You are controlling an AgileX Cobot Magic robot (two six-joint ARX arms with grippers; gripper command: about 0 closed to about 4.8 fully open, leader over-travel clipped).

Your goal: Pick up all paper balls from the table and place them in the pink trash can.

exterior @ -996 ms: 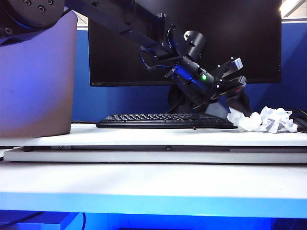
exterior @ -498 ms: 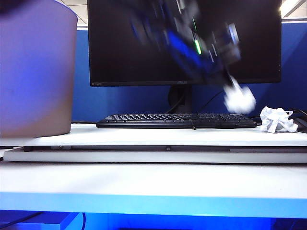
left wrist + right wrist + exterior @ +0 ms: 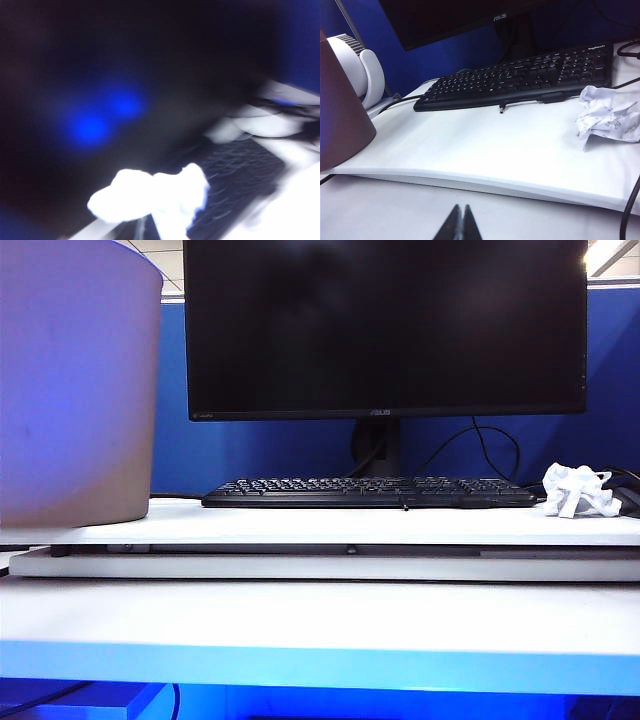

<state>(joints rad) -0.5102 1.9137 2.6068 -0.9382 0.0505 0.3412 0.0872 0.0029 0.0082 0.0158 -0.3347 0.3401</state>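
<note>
One white paper ball [image 3: 575, 490] lies at the far right of the raised platform [image 3: 350, 525] on the table [image 3: 320, 620]; the right wrist view shows this paper ball [image 3: 607, 117] too. The pink trash can [image 3: 75, 390] stands at the left. In the blurred left wrist view my left gripper [image 3: 142, 227] is shut on another white paper ball [image 3: 150, 200], high above the keyboard. My right gripper [image 3: 460, 220] is shut and empty, low over the table's front, with the trash can [image 3: 340, 115] off to one side. Neither arm shows in the exterior view.
A black keyboard [image 3: 370, 492] lies across the back of the platform under a dark monitor [image 3: 385, 325]. Black cables [image 3: 630, 210] run past the paper ball at the right edge.
My left gripper shut on one of the two paper balls at the right, lifted it and swung up out of the exterior view. One ball stays on the platform.
</note>
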